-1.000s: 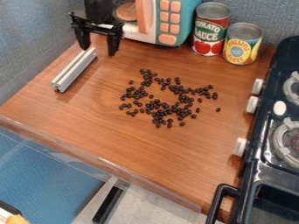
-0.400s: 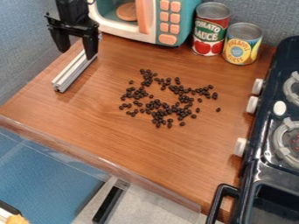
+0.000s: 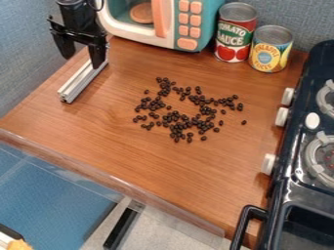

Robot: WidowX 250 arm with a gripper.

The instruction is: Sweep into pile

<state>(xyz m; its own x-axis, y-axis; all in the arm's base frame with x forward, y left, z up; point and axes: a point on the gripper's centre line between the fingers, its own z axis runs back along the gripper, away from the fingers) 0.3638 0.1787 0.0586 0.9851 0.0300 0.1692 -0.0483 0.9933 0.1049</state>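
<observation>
Brown wood ran back from the near edge of the tabletop (image 3: 137, 158), with the stove (image 3: 313, 193) along its right side. Dark beans (image 3: 175, 117) lay in a loose, ragged patch around the middle, and one stray bean (image 3: 244, 122) sat apart toward the stove. Left of them, a metal bar (image 3: 79, 83) rested at a slant, probably meant as the sweeper. Over its far end hung the gripper (image 3: 82, 62), fingers spread wide with nothing between them; whether they straddled the bar could not be told. That was the first risk: lowered off-centre, a finger might strike the bar and knock it askew. Gripped by one end, it might also twist against the push and let beans slip round it. Held too high, it would ride over them; driven too fast, it could send them rolling toward the stove. A narrow pass might miss the stray. Farther back, the yellow can (image 3: 271, 49), red can (image 3: 236, 34) and toy microwave (image 3: 187, 24) seemed clear of any short sweep.
</observation>
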